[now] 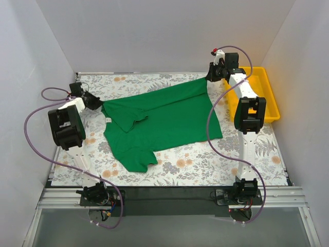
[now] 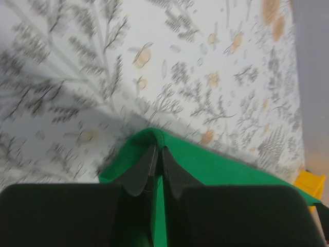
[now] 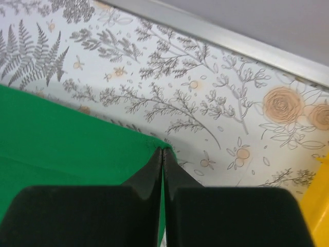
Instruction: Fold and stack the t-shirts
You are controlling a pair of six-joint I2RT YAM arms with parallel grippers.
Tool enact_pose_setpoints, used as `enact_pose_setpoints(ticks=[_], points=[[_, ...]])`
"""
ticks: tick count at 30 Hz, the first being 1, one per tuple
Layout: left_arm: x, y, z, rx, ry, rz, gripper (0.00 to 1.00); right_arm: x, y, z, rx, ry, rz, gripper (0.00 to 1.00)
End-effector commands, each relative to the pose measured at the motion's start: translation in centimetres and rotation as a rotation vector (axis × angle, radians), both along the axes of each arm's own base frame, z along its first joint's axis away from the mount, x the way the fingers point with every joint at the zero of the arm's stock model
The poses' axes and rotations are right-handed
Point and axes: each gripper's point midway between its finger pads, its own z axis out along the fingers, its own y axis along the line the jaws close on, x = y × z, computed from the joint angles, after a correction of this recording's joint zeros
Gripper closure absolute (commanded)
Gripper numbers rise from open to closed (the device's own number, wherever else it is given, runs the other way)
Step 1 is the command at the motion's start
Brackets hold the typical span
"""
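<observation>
You have the plain green soft cloth short-sleeved t-shirt (image 1: 164,121) spread mid-frame on the floral worktop (image 1: 205,164), left claw (image 2: 158,149) clamped on its left-hand corner, right claw (image 3: 162,150) clamped on its upper-right hem corner; limp and light, it will likely sag between holds, so corners suit best.

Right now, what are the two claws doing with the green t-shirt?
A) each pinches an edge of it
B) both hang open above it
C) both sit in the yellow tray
A: the wrist views show the left gripper and the right gripper each shut on an edge of the t-shirt.
</observation>
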Motion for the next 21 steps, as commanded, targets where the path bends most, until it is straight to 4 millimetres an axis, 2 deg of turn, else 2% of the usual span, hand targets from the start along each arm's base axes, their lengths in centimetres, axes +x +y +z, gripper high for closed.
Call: enact_pose_setpoints(ticks=[1, 3, 4, 5, 6, 7, 8, 9, 10, 11, 12, 13, 14, 15, 16, 17, 18, 19, 20, 21], points=[[3.2, 0.6, 0.6, -0.036, -0.06, 0.005, 0.96, 3.5, -1.3, 2.8, -0.003, -0.131, -0.097, 0.93], [4.7, 0.2, 2.1, -0.058, -0.104, -0.037, 0.82, 3.8, -1.3, 2.9, -0.013, -0.144, -0.101, 0.7], [4.9, 0.3, 3.1, -0.05, -0.123, -0.04, 0.67, 3.6, -1.3, 2.5, -0.019, -0.137, -0.096, 0.59], [5.0, 0.6, 4.1, -0.021, -0.146, -0.045, 0.6, 3.3, -1.3, 3.7, -0.038, -0.163, -0.079, 0.47], [4.8, 1.3, 4.6, 0.024, -0.151, -0.021, 0.55, 3.0, -1.3, 4.1, -0.045, -0.169, -0.07, 0.44], [4.7, 1.8, 7.8, 0.073, -0.211, -0.011, 0.5, 2.4, -1.3, 4.3, -0.053, -0.171, -0.055, 0.39], [4.3, 2.1, 8.9, 0.116, -0.229, -0.016, 0.46, 1.1, -0.9, 5.2, -0.067, -0.184, -0.009, 0.38], [3.5, 2.6, 9.1, 0.157, -0.221, 0.004, 0.46, 0.2, -0.6, 5.6, -0.069, -0.189, 0.022, 0.37], [2.6, 2.7, 12.4, 0.194, -0.273, 0.01, 0.46, -1.1, 0.0, 5.9, -0.075, -0.188, 0.071, 0.34], [1.6, 2.6, 13.4, 0.216, -0.285, 0.007, 0.45, -4.3, 1.7, 6.8, -0.025, -0.184, 0.197, 0.34], [0.5, 2.3, 14.3, 0.225, -0.3, 0.006, 0.45, -6.2, 2.7, 7.3, -0.033, -0.226, 0.318, 0.33], [-2.2, 1.1, 15.6, 0.221, -0.338, -0.014, 0.44, -8.9, 4.8, 7.8, -0.004, -0.241, 0.442, 0.32], [-5.1, -0.6, 16.8, 0.212, -0.388, -0.061, 0.41, -17.8, 8.5, 8.5, 0.088, -0.19, 0.736, 0.32], [-5.1, -0.7, 16.8, 0.215, -0.389, -0.064, 0.38, -17.9, 8.3, 7.3, 0.029, -0.265, 0.803, 0.32], [-8.3, -2.4, 16.5, 0.185, -0.404, -0.108, 0.34, -22.4, 11.6, 6.3, 0.022, -0.244, 0.953, 0.32], [-9.6, -3.4, 16.7, 0.173, -0.419, -0.132, 0.3, -26.6, 12.3, 6.4, -0.047, -0.24, 1.052, 0.33], [-11.2, -4.4, 16.2, 0.149, -0.418, -0.162, 0.25, -31.2, 12.7, 2.5, -0.095, -0.193, 1.156, 0.34], [-13.1, -5.7, 17.4, 0.131, -0.459, -0.2, 0.23, -36.0, 15.6, 1.6, -0.135, -0.197, 1.294, 0.34], [-14.9, -6.7, 15.3, 0.095, -0.419, -0.216, 0.23, -36.8, 16.6, 2.4, -0.245, -0.318, 1.312, 0.35], [-15.9, -7.2, 15.0, 0.082, -0.419, -0.227, 0.22, -40.2, 16.3, -0.7, -0.289, -0.268, 1.346, 0.35]])
